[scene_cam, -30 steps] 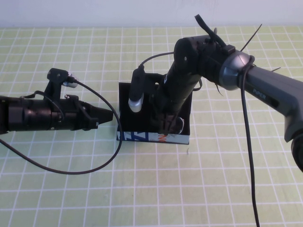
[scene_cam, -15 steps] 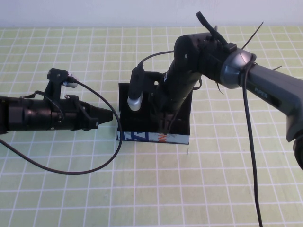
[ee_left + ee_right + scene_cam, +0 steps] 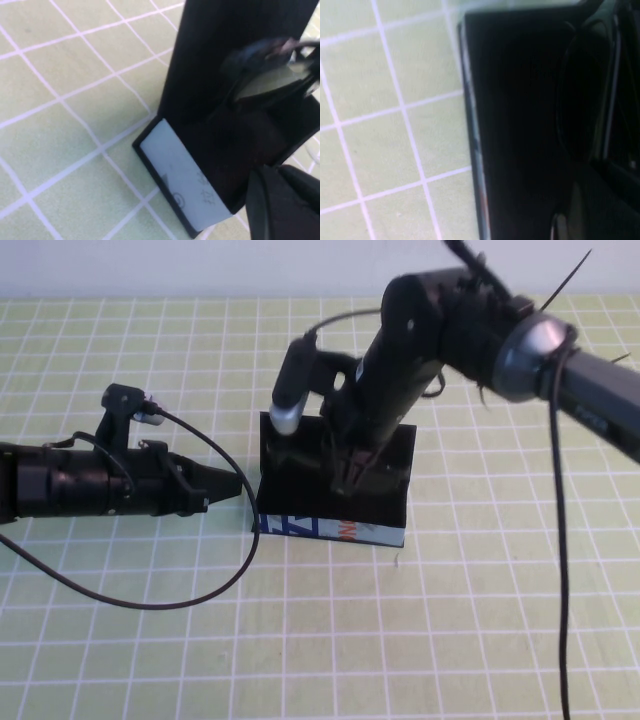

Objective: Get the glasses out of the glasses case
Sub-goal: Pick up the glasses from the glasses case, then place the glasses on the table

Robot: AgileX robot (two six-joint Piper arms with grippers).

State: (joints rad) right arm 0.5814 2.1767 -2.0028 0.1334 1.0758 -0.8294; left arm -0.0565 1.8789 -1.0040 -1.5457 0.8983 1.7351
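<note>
The glasses case (image 3: 330, 529) stands open at the middle of the mat, black inside, with its light blue printed front facing me. My right gripper (image 3: 348, 478) reaches down into it from behind and looks shut on the glasses (image 3: 270, 82). They are being lifted out of the case and are mostly hidden by the arm in the high view. The right wrist view shows a dark lens (image 3: 580, 100) just beyond the fingers (image 3: 600, 215). My left gripper (image 3: 236, 489) is shut, with its tip just short of the case's left end (image 3: 180, 185).
A green mat with a white grid (image 3: 450, 640) covers the table. A black cable (image 3: 190, 595) loops on it in front of the left arm. The right arm's cable (image 3: 558, 590) hangs down on the right. A pale wall edges the back.
My right arm has risen and drawn back a little, with the gripper higher in the case. The case has shifted slightly right. The left arm has not moved.
</note>
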